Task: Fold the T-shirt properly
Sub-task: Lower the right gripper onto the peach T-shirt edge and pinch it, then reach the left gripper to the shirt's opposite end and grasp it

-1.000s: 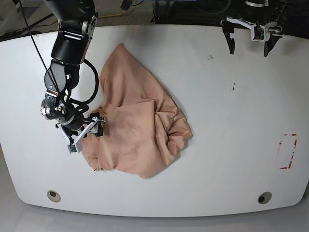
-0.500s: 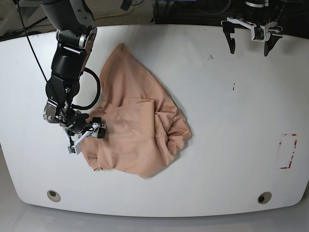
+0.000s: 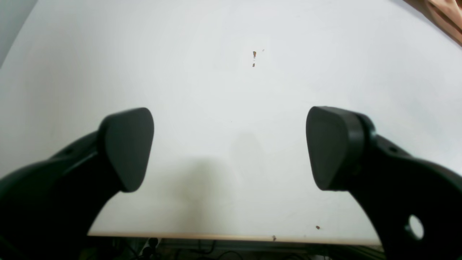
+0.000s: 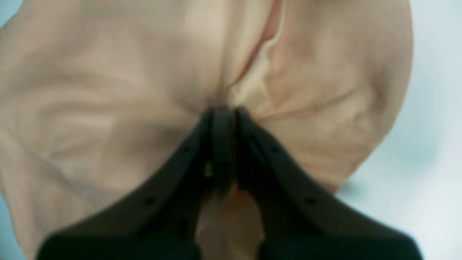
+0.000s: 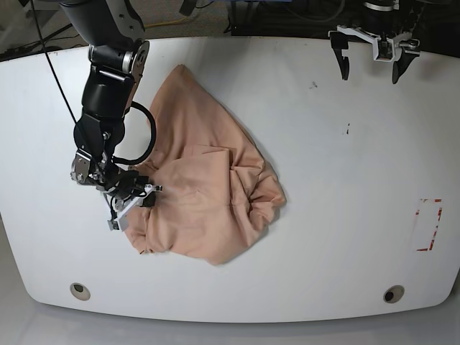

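T-shirt: the T-shirt (image 5: 205,187) lies crumpled in a loose heap on the left half of the tabletop (image 5: 345,215), one pointed end reaching toward the far edge, a bunched knot of folds on its right side.
Right claw: the right claw (image 5: 133,203) sits at the heap's near-left edge with its jaws pressed together on a pinch of the cloth.
Right claw, close view: in the right wrist view the right claw (image 4: 223,115) has its 2 jaws together with fabric puckering out from the tips, so the T-shirt (image 4: 144,90) is clamped, not merely touched.
Why that hold: gripping an edge and not the middle probably gives a handle for dragging the heap open, which a proper fold needs first.
Left claw: the left claw (image 5: 375,52) hangs at the far right, well apart from the garment, jaws spread wide and holding nothing.
Left claw, close view: the left claw (image 3: 229,148) looks down on bare tabletop (image 3: 231,90); only a sliver of the T-shirt (image 3: 447,14) shows in the corner.
Why it waits: likely parked clear until a 2nd corner is exposed.
Progress: judged early, since no flat panel or sleeve is laid out.
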